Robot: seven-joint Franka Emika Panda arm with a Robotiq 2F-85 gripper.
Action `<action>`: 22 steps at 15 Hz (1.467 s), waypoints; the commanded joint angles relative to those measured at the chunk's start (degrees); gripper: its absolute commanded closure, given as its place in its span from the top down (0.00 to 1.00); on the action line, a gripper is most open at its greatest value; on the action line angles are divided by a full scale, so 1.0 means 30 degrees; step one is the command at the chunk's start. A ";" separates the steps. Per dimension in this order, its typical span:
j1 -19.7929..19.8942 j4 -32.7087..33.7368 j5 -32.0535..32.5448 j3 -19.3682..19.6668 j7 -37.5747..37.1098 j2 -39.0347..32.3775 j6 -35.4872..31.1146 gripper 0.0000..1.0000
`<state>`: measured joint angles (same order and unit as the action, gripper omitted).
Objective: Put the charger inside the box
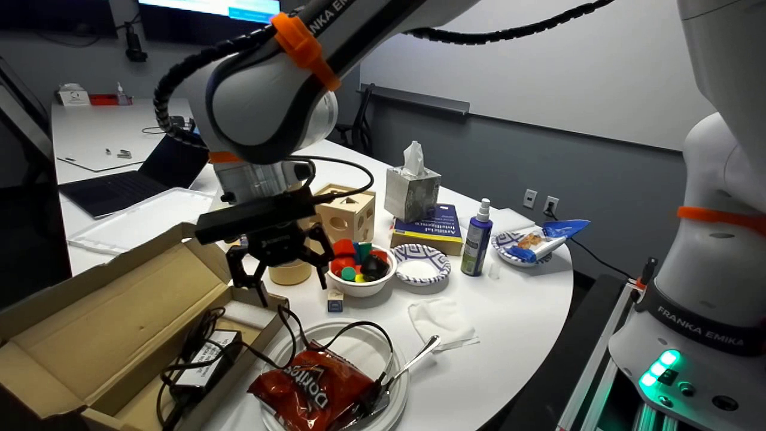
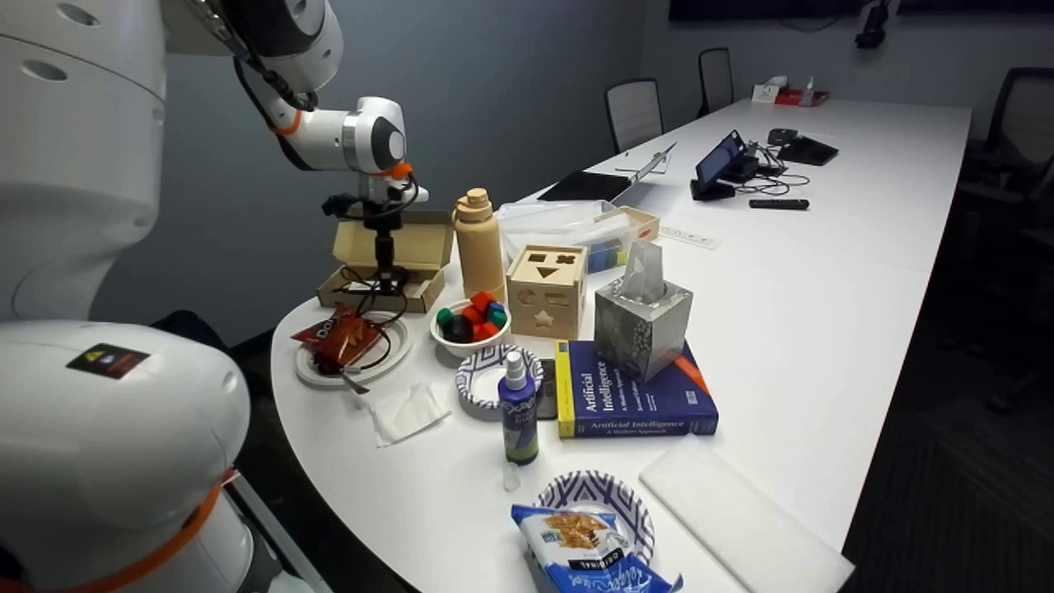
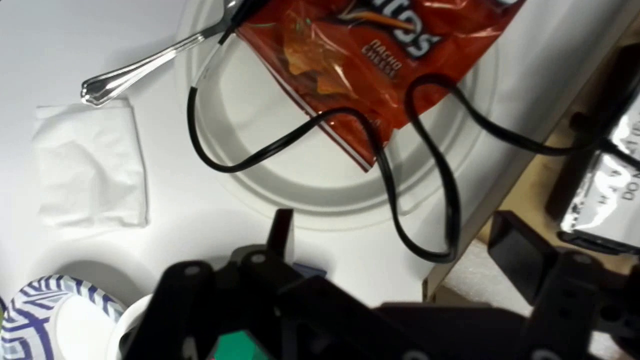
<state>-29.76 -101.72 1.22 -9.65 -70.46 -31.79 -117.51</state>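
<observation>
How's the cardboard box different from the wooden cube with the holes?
The cardboard box is long and shallow; the wooden cube is blocky and about as tall as wide. The box's flap lid stands open, while the cube has shaped holes cut in its faces. The box holds the charger's brick; whether the cube holds anything I can't tell. Both are tan-colored and stand on the white table.
</observation>
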 commanded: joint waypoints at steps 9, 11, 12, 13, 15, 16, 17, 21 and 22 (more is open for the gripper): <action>0.0430 -0.1940 0.0879 0.0024 0.2301 0.0245 -0.1364 0.26; 0.0402 -0.1919 0.0901 0.0037 0.2436 0.0221 -0.1471 0.10; 0.0395 -0.1924 0.0890 0.0036 0.2488 0.0233 -0.1507 0.04; 0.0393 -0.1945 0.0877 0.0037 0.2518 0.0234 -0.1584 0.00; 0.0394 -0.2078 0.0802 0.0026 0.2474 0.0272 -0.1919 0.00; 0.0388 -0.2177 0.0760 0.0012 0.2419 0.0394 -0.2095 0.01; 0.0350 -0.2183 0.0789 0.0018 0.2367 0.0513 -0.2150 0.01; -0.0341 -0.1705 0.1756 0.0019 0.1974 0.1432 -0.1050 0.01; -0.0495 -0.1547 0.1992 -0.0060 0.1928 0.1630 -0.0776 0.01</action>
<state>-29.63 -106.36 4.55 -9.57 -63.71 -30.41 -122.46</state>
